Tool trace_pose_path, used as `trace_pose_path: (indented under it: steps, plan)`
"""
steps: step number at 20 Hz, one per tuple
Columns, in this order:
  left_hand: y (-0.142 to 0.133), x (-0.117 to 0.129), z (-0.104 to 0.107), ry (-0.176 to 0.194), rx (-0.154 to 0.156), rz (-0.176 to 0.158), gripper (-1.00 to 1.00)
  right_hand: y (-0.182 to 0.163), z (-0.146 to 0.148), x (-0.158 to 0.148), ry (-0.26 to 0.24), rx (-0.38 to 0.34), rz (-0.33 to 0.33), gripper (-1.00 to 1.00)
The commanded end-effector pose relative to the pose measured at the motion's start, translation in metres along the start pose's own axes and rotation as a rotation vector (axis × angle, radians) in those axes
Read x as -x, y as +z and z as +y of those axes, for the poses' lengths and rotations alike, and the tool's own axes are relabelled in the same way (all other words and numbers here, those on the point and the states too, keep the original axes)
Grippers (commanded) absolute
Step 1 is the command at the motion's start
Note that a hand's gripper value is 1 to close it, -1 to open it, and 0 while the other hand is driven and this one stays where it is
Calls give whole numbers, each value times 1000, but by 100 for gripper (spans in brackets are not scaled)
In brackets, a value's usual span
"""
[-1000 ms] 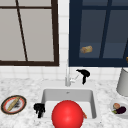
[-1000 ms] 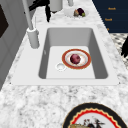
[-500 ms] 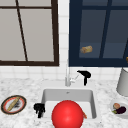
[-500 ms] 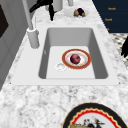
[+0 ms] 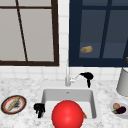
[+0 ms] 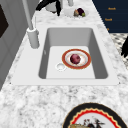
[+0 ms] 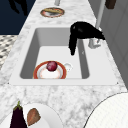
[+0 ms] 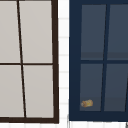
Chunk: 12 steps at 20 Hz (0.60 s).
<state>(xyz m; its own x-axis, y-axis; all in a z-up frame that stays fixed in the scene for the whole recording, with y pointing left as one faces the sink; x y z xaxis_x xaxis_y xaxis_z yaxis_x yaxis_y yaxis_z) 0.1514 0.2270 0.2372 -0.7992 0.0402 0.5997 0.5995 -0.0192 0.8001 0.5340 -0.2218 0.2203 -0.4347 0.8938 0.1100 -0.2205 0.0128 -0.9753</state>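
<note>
A red onion (image 5: pixel 67 115) lies on an orange-rimmed plate (image 6: pixel 67 62) on the sink floor, also seen from the right as the onion (image 7: pixel 51 66). My right hand (image 5: pixel 86 76) hovers by the faucet (image 5: pixel 67 75) over the sink's back right corner, fingers relaxed and hanging down, holding nothing; the right side view has this hand (image 7: pixel 82 32) above the basin. My left hand (image 5: pixel 39 109) hangs open at the sink's front left corner, touching nothing, and appears at the frame's edge as the left hand (image 6: pixel 124 47).
A plate with a bread stick (image 5: pixel 13 104) lies on the left counter. On the right counter are a white bowl with an eggplant (image 5: pixel 119 108) and a grey pot (image 5: pixel 123 82). A small bread-like piece (image 8: pixel 87 103) shows behind the dark window pane.
</note>
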Motion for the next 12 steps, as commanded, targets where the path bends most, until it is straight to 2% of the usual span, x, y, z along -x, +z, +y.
trace_pose_path:
  steps: [1, 7, 9, 10, 12]
  plan:
    - [0, 0, 0, 0, 0, 0, 0, 16, 2, -5, 107, -70, 1, -100]
    - [0, 0, 0, 0, 0, 0, 0, 34, 4, -4, 158, -174, 31, -100]
    - [0, 0, 0, 0, 0, 0, 0, 39, 7, -3, 133, -217, 33, -100]
    - [0, 0, 0, 0, 0, 0, 0, 48, 8, -3, 108, -206, 33, -100]
    - [0, 0, 0, 0, 0, 0, 0, 49, 7, -2, 61, -135, 44, -100]
